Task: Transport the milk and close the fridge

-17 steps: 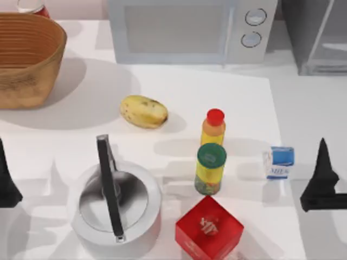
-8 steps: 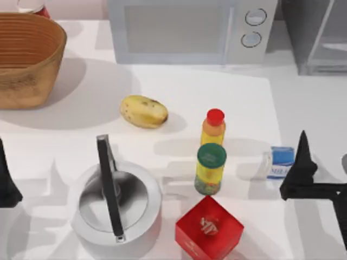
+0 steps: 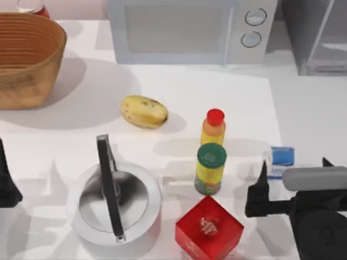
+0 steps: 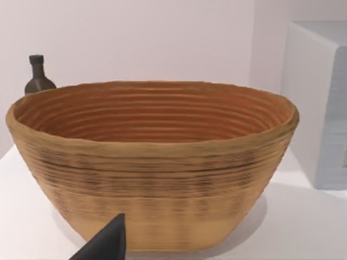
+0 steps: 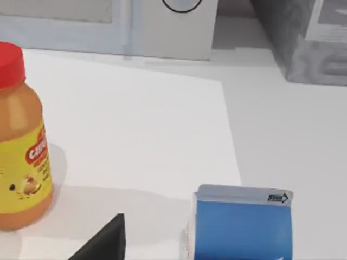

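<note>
Right gripper (image 3: 295, 179) hovers low at the milk's (image 3: 282, 161) six o'clock, fingers spread wide, nothing grasped. Bare table (image 3: 309, 114) lies toward twelve o'clock, up to the fridge (image 3: 317, 35)

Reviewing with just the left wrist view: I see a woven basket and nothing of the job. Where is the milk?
Observer: The milk stands near the table's right edge, right of the green-capped jar.
Operator: Is an arm on it?
Observer: The right gripper hovers over it, fingers open, not gripping.
Operator: And the fridge?
Observer: The fridge sits at the far right, beside the microwave.
</note>
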`<move>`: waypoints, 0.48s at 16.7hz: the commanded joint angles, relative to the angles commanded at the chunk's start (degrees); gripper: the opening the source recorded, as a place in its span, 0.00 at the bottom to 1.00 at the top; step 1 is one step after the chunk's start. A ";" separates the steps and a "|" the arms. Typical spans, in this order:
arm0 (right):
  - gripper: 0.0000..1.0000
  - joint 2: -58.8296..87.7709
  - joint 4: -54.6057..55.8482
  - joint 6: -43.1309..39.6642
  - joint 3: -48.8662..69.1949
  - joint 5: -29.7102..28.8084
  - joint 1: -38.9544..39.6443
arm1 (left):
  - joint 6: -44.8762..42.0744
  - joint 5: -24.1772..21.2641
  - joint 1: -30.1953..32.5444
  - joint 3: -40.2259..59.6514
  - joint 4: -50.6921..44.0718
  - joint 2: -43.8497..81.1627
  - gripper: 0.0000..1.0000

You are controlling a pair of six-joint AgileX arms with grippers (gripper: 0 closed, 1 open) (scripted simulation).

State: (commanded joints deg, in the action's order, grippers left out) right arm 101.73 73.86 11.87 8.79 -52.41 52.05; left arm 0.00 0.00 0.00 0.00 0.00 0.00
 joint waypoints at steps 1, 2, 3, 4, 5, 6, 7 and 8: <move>1.00 3.41 2.11 0.83 0.59 0.24 -0.35 | 0.00 0.00 0.00 0.00 0.00 0.00 1.00; 1.00 6.25 4.12 1.64 1.16 0.48 -0.73 | 0.00 0.00 0.00 0.00 0.00 0.00 1.00; 1.00 8.44 5.93 2.39 1.69 0.73 -1.12 | 0.00 0.00 0.00 0.00 0.00 0.00 1.00; 1.00 10.04 7.41 3.00 2.13 0.97 -1.47 | 0.00 0.00 0.00 0.00 0.00 0.00 1.00; 1.00 11.07 8.42 3.44 2.44 1.17 -1.76 | 0.00 0.00 0.00 0.00 0.00 0.00 1.00; 1.00 11.46 8.80 3.62 2.56 1.25 -1.88 | 0.00 0.00 0.00 0.00 0.00 0.00 1.00; 1.00 11.46 8.80 3.62 2.56 1.25 -1.88 | 0.00 0.00 0.00 0.00 0.00 0.00 1.00; 1.00 11.46 8.80 3.62 2.56 1.25 -1.88 | 0.00 0.00 0.00 0.00 0.00 0.00 1.00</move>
State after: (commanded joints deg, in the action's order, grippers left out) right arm 113.19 82.67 15.49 11.36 -51.16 50.17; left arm 0.00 0.00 0.00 0.00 0.00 0.00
